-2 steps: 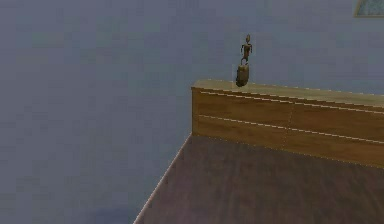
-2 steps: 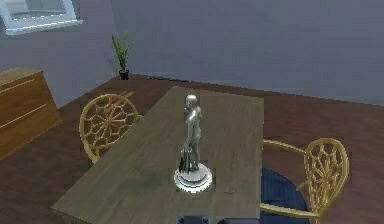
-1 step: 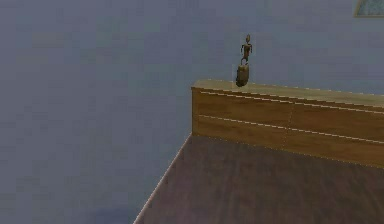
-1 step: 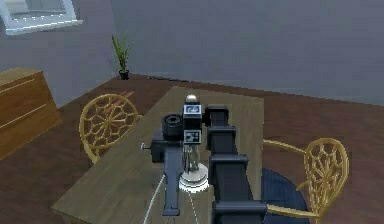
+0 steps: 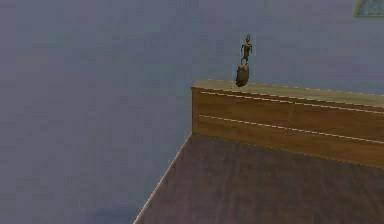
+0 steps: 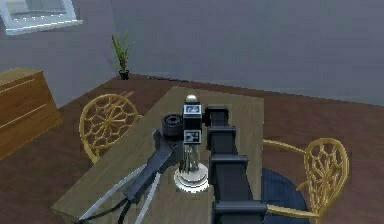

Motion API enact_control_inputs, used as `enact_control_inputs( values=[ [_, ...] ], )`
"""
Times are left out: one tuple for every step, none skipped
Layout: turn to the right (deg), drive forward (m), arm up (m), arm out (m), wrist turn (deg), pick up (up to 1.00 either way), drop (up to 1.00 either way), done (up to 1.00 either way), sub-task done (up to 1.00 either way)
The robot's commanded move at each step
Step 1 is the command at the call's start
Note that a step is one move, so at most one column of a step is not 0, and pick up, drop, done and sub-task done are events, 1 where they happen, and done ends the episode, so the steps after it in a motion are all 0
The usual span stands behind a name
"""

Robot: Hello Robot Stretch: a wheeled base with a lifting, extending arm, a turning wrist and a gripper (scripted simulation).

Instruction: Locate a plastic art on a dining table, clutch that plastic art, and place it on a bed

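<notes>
Arm side view shows a long wooden counter [image 6: 115, 160] on a dark red-brown plank floor [image 6: 300, 115], with grey-blue walls [image 6: 250, 40] behind and one window [image 6: 40, 15] at the upper left. On the counter, just beside the dark arm [image 6: 228, 170], stands one small ornament [image 6: 192, 176], likely the plastic art. It has a pale round foot with a darker stem rising from it. Its long axis is upright, foot down on the wood and top toward the two white marker squares [image 6: 192, 118]. The tool [image 6: 115, 205] reaches down and left from its dark body, its two thin fingers [image 6: 100, 203] lying over the tabletop. It holds nothing, though the ornament stands so close by. Two wicker chairs flank the counter, one on the left [image 6: 105, 122] and one on the right [image 6: 325, 168]. One potted plant [image 6: 122, 55] sits by the far wall, and a wooden dresser [image 6: 20, 100] shows at the left edge. Forward view has one low wooden cabinet [image 5: 290, 118] against a blue-grey wall, with one slim dark figurine [image 5: 245, 60] upright on its top.
</notes>
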Motion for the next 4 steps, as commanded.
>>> enact_control_inputs(
  values=[
    [0.0,0.00,0.00,0.00,45.0,0.00,0.00,0.00,0.00],
    [0.0,0.00,0.00,0.00,45.0,0.00,0.00,0.00,0.00],
    [0.0,0.00,0.00,0.00,45.0,0.00,0.00,0.00,0.00],
    [0.0,0.00,0.00,0.00,12.0,0.00,0.00,0.00,0.00]
  ],
)
